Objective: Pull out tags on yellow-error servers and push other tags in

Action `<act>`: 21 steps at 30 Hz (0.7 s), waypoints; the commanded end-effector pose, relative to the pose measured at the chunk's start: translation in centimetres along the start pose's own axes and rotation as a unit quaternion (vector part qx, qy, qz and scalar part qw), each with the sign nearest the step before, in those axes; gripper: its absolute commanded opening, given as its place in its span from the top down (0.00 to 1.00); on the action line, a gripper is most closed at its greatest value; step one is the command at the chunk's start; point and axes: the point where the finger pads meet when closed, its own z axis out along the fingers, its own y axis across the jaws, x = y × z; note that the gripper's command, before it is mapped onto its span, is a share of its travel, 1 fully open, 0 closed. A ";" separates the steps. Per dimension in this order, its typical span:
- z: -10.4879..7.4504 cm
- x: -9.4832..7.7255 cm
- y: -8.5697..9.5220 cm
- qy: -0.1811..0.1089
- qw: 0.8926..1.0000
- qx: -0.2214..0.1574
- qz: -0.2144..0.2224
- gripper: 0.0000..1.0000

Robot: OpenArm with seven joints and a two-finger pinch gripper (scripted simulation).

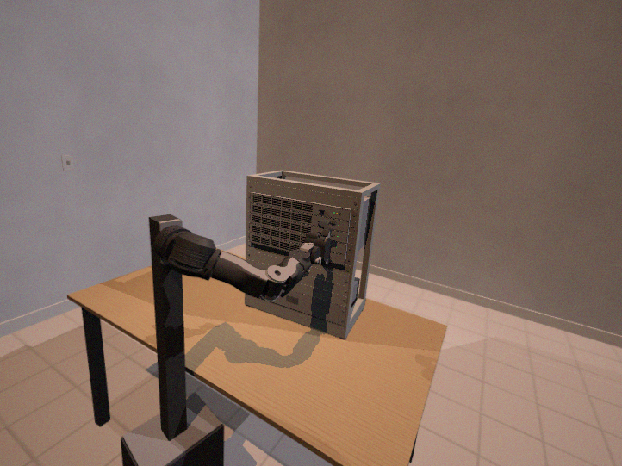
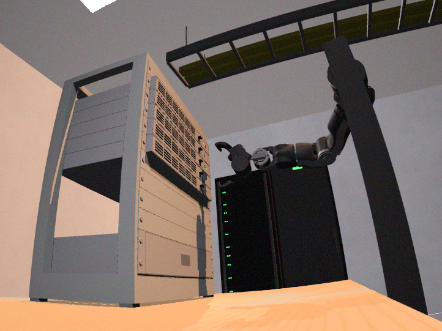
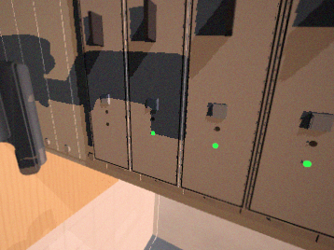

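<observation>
No brand, label or legible writing shows on any surface.

Arm: one dark arm (image 1: 235, 270) on a dark post (image 1: 168, 331) standing at the desk's (image 1: 321, 383) near left edge. It reaches out roughly level from the post's top toward the rack, forearm angled slightly down and wrist raised again. In the exterior view the gripper (image 2: 221, 163) stands just off the rack's front face, apart from it, jaws spread wide with nothing between them: one curved finger (image 2: 222, 146) above, the other below. In the wrist view a single dark finger (image 3: 22, 117) shows at the left edge.

Rack: one grey open-frame rack (image 1: 363, 258), upright on the desk toward its far edge, nearer the far right corner than the left. Vented server fronts (image 1: 283, 221) fill its upper part; plain blank panels (image 2: 173, 231) lie below.

Servers in the wrist view, left to right: four front panels (image 3: 212, 75). Each carries one small square button (image 3: 217, 110); four buttons counted, all grey, none blue. Below them, three green lights (image 3: 215, 145) on the second, third and fourth panels; the first panel's light is dark. No yellow light can be made out. Two dark tags (image 3: 149, 13) stand out from the first and second panels, the second appearing to project further; another stands out from the third panel, cut off by the picture's top edge.

Background, exterior view: one black cabinet (image 2: 302, 235) with a column of green lights, and one overhead cable tray (image 2: 294, 18).
</observation>
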 end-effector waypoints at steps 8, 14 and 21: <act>0.0 -0.4 3.5 -0.005 1.000 -0.006 0.003 0.00; 0.0 -0.3 3.5 -0.005 1.000 -0.006 0.003 0.00; 0.0 -0.3 3.5 -0.005 1.000 -0.006 0.003 0.00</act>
